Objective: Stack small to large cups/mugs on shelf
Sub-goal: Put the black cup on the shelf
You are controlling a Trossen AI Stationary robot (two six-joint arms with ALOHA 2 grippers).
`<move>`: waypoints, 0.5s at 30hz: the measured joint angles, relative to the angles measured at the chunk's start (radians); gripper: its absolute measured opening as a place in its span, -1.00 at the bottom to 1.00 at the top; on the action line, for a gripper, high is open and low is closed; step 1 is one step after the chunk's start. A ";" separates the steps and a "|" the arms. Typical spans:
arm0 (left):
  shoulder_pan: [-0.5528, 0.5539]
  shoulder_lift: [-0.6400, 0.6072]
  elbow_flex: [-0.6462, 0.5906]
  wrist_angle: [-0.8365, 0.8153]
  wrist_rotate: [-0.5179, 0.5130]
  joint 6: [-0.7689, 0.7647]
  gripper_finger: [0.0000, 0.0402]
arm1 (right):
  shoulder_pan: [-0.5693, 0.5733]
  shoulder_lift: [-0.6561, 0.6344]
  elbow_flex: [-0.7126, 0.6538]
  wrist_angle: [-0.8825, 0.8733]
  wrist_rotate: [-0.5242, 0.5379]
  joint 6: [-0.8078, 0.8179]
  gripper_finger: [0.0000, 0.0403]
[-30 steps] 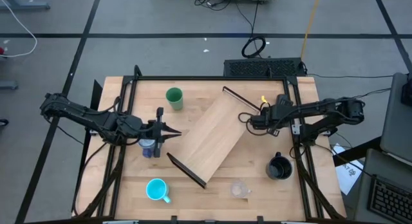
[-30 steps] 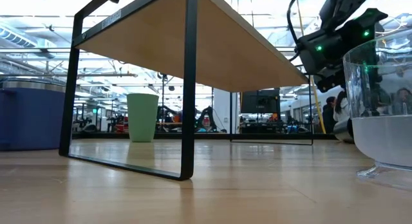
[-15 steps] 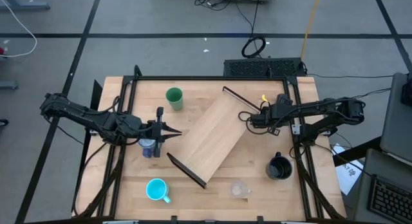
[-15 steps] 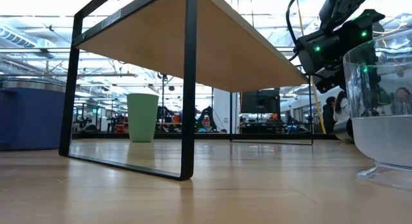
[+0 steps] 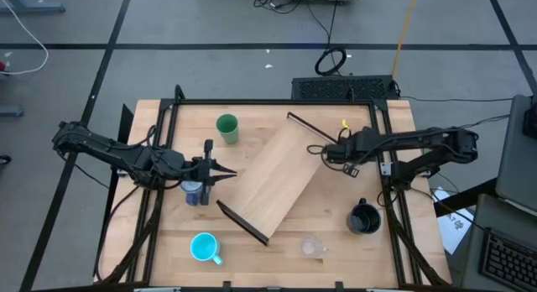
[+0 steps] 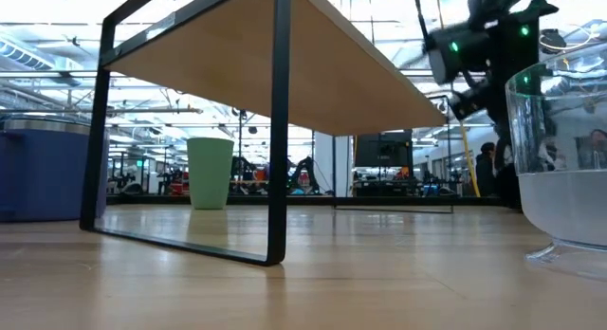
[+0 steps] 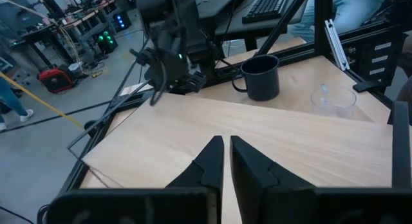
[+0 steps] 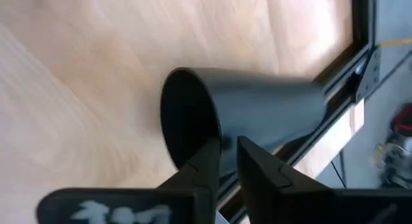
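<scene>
Cups mostly unplaced, task barely begun. Right gripper [image 8: 222, 161] has its jaws pinched on the rim of the tall black cup [image 8: 257, 118], which lies tipped sideways at the shelf's [image 5: 273, 176] far right corner. Left gripper [image 7: 224, 161], jaws nearly shut and empty, waits at the shelf's left edge, beside the blue-purple mug [image 5: 194, 192]. Shelf top bare. Green tumbler [image 5: 226, 127] behind the shelf, cyan mug [image 5: 204, 247] and clear cup [image 5: 313, 247] in front, wide black mug [image 5: 363, 218] right. All six left to stack.
</scene>
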State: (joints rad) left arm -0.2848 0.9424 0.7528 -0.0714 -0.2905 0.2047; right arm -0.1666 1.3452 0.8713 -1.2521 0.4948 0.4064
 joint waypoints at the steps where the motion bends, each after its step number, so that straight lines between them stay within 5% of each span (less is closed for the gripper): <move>1: 0.000 0.000 0.000 0.000 0.000 0.000 -0.85 | 0.000 -0.004 0.015 0.000 -0.005 -0.003 -0.71; 15: 0.000 0.000 0.000 -0.014 0.000 0.003 -0.85 | 0.041 -0.013 0.053 -0.018 -0.099 0.085 -0.22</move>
State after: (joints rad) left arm -0.2851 0.9424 0.7528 -0.0855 -0.2901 0.2077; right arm -0.1258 1.3327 0.9245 -1.2697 0.3961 0.4916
